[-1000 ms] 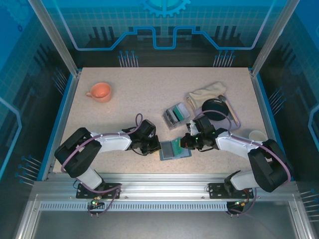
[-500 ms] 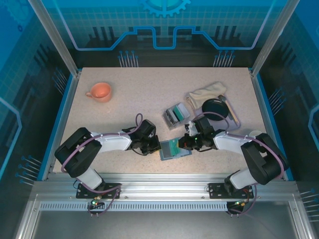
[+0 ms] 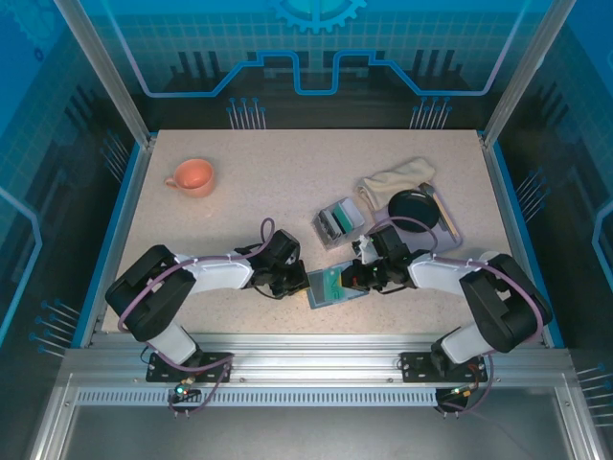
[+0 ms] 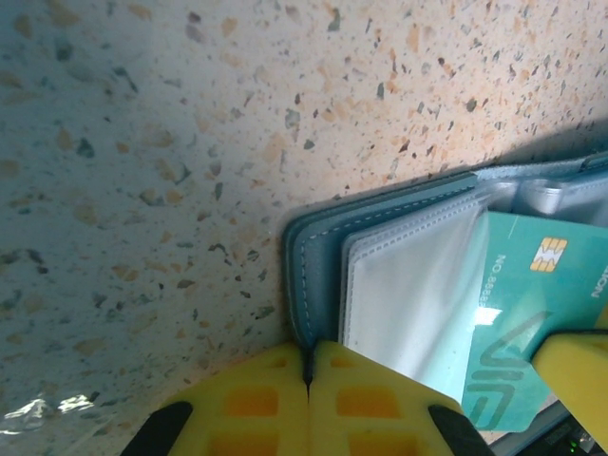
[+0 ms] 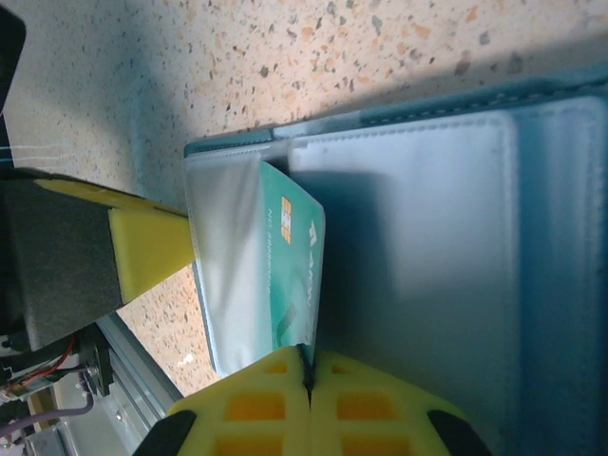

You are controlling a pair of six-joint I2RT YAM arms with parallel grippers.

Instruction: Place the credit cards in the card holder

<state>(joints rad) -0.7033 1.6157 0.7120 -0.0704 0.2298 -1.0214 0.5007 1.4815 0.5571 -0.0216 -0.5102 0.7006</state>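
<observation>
**Card partway into the open holder, both claws clamped**

The credit card, teal-green with a gold chip, sits partway among the clear sleeves of the card holder. Its edge runs down into the seam between the yellow pads of my right claw, which is closed on the card. The card holder lies open and flat on the speckled tabletop, directly between my two claws. My left claw is closed on the holder's teal outer edge, and the stitched rim disappears between its pads. From the left wrist I see the card just right of that claw, with a yellow finger of the right claw at the card's lower corner.

Just beyond the right claw stands a clear box with more cards inside. Further beyond it and to its right, a black disc rests on a grey-lilac mat beside a folded cloth. Well beyond the left claw, off to its left, sits an orange cup.
</observation>
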